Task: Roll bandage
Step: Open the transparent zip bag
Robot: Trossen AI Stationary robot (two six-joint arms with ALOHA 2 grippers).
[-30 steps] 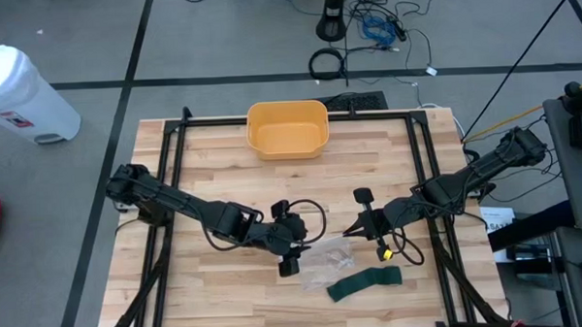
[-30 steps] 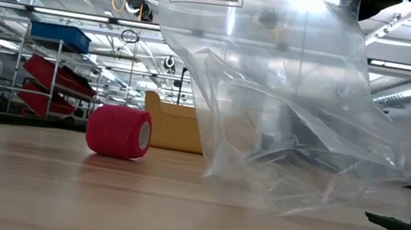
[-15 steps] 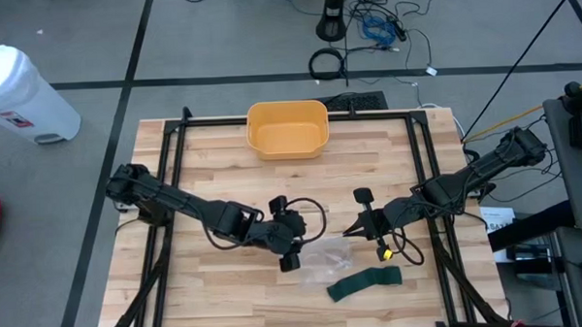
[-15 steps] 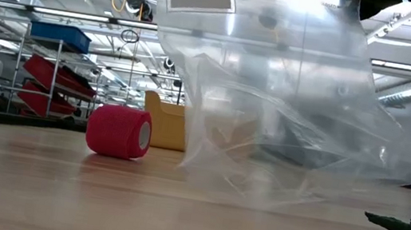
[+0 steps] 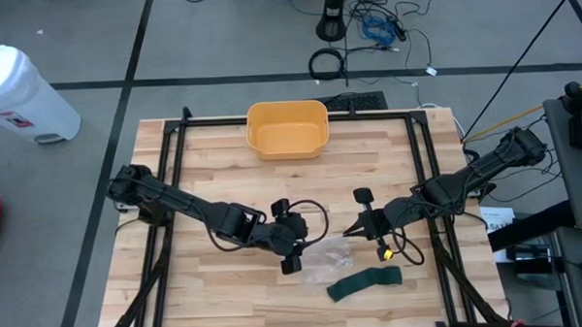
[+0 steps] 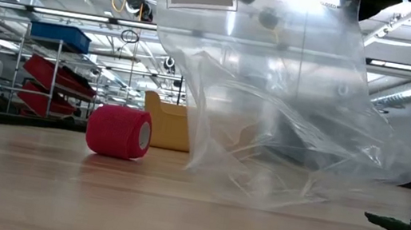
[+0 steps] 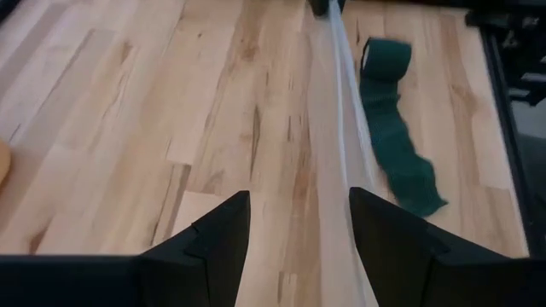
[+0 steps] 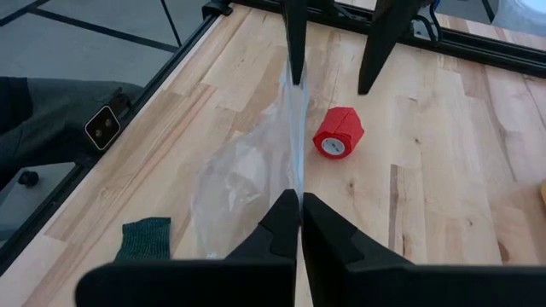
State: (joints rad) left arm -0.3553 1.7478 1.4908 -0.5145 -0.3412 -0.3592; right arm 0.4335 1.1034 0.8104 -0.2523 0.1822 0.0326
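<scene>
A clear plastic bag (image 6: 272, 100) hangs between my two grippers, its lower folds on the table. My right gripper (image 8: 299, 205) is shut on its top edge. My left gripper (image 7: 299, 230) stands open at the other end of that edge. A red bandage roll (image 8: 339, 135) lies on its side on the wood beyond the bag. A dark green bandage (image 5: 363, 282), partly unrolled, lies flat near the table's front edge, touched by no gripper. My left gripper is open, and the bag's top edge (image 7: 345, 183) runs along the inner side of one finger (image 7: 384, 243). Whether that finger hooks into the bag's mouth I cannot tell. My right gripper pinches the bag's top edge (image 8: 295, 175) between its two fingers, coming slanting down from the table's right. The edge runs taut from there to my left gripper's finger (image 8: 296, 51), and the bag hangs below it.
A yellow bin (image 5: 287, 128) stands at the middle of the table's far edge. Black rails (image 5: 175, 168) run along the table's left and right sides. Bare wood lies to the left of the bag.
Both grippers have kept their places. The bag's hanging lower folds have shifted and creased anew, while its top edge has stayed up between the grippers.
</scene>
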